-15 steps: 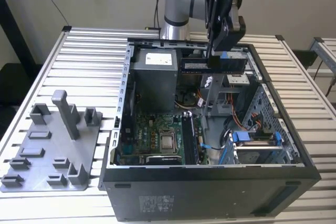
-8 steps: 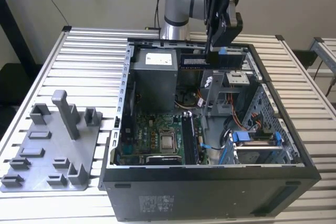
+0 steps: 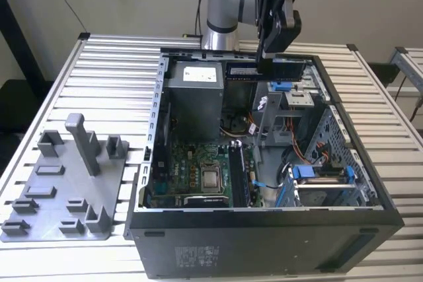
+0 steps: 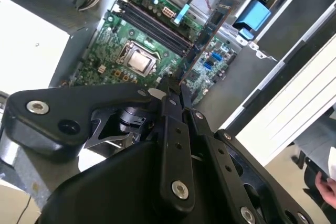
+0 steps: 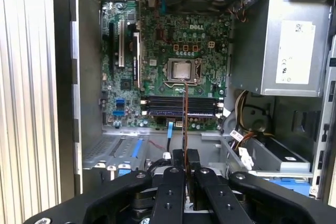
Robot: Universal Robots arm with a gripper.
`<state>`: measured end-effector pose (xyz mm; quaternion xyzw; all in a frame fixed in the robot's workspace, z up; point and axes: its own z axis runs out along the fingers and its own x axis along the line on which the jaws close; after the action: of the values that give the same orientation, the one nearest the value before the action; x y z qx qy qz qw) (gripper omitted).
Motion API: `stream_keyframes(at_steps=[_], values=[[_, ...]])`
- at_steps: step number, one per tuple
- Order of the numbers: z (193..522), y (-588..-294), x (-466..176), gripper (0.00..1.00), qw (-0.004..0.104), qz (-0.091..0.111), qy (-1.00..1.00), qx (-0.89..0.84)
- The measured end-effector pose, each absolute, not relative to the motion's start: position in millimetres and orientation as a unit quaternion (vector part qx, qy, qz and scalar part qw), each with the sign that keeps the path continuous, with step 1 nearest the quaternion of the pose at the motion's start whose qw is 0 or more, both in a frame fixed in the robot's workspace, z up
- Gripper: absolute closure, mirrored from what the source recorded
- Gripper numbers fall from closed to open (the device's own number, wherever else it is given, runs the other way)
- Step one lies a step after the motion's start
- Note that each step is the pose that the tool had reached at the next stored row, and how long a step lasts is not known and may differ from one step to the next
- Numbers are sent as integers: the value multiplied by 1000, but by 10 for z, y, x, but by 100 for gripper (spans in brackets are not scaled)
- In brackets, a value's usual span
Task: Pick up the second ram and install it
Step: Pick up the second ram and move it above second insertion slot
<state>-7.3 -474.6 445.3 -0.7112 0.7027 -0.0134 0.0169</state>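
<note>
My gripper (image 3: 274,57) hangs over the far end of the open computer case (image 3: 153,130), shut on the second ram (image 3: 268,69), a long dark stick that lies level under the fingers. In the second wrist view the second ram (image 4: 207,38) sticks out from my gripper (image 4: 173,90) over the green motherboard (image 4: 115,40). It shows edge-on in the first wrist view as a thin line, the second ram (image 5: 185,114), running out from my gripper (image 5: 185,156) across the dark memory slots (image 5: 157,106). Those memory slots (image 3: 241,173) lie well below and nearer the case's front.
A grey power-supply box (image 3: 195,97) stands inside the case beside the processor socket (image 3: 211,177). Blue drive brackets (image 3: 317,173) sit at the exterior view's right. A grey fixture tray (image 3: 39,212) with upright posts lies on the slatted table. A person's hand (image 4: 325,187) shows at an edge.
</note>
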Motion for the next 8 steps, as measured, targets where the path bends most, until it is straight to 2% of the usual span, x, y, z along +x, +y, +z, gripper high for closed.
stream_keyframes(at_steps=[8], values=[[4447,-4581,-73,86,22,-8,703,-711]])
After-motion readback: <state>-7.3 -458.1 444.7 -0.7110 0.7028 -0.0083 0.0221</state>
